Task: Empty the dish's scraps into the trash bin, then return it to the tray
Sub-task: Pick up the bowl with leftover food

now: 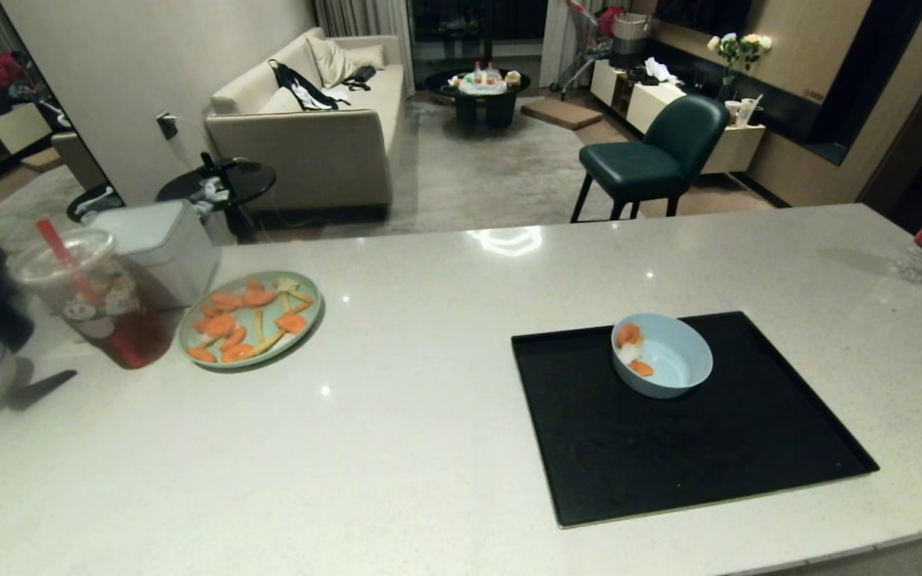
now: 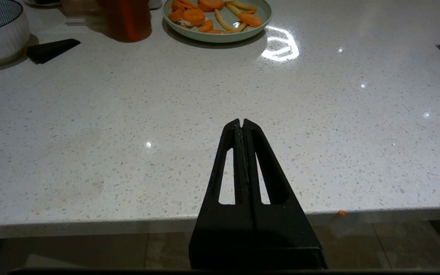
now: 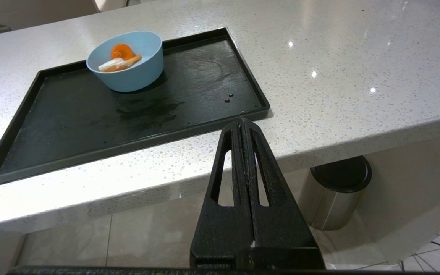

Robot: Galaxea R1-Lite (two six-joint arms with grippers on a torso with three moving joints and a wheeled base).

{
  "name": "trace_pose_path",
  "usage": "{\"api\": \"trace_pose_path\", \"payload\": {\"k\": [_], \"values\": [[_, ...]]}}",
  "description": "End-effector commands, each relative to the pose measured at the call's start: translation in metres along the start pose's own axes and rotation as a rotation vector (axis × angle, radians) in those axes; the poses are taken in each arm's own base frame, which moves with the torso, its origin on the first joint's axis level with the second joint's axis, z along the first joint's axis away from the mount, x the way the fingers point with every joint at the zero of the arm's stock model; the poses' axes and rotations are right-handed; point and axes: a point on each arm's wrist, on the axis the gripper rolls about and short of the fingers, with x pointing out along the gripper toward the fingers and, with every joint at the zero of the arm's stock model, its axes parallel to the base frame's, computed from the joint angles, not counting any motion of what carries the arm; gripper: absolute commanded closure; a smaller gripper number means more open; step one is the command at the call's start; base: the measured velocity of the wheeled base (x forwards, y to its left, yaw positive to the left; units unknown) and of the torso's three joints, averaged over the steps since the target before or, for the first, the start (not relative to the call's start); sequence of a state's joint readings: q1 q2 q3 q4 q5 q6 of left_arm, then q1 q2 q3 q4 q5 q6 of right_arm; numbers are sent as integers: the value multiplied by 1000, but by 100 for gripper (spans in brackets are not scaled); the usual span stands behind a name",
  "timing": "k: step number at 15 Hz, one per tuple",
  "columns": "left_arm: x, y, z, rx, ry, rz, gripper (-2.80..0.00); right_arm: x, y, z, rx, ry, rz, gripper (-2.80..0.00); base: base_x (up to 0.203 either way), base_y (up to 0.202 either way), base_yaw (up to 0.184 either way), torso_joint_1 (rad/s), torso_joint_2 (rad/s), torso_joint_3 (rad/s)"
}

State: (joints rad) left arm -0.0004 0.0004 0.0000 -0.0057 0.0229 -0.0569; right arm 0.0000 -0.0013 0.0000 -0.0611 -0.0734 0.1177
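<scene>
step: not begun | bowl (image 1: pixel 661 354) with scraps (image 1: pixel 631 346) sits right of centre on tray (image 1: pixel 749 448), within reach | our left pincer (image 2: pixel 242 123) and right pincer (image 3: pixel 241 122) both clenched, empty, parked short of the desk (image 1: pixel 429 416)

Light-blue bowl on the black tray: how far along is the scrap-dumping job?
Nothing looks done. The small round light-blue bowl sits on the flat black rectangular tray with its carrot and whitish scraps inside. Both pincers, left and right, are shut and empty at the counter edge. Grasping, dumping and returning remain.
</scene>
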Motion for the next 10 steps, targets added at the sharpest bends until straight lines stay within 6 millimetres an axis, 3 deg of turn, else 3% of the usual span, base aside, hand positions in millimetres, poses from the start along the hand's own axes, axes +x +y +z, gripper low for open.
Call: {"api": "trace_pose_path", "payload": {"k": [1, 10], "values": [[0, 0, 0, 0, 1, -1, 0, 0, 0, 0, -3, 1, -3, 0, 0, 0, 0, 0, 0, 0], [0, 0, 0, 0, 1, 0, 0, 0, 0, 0, -6, -1, 0, 0, 0, 0, 0, 0, 0, 0]]}}
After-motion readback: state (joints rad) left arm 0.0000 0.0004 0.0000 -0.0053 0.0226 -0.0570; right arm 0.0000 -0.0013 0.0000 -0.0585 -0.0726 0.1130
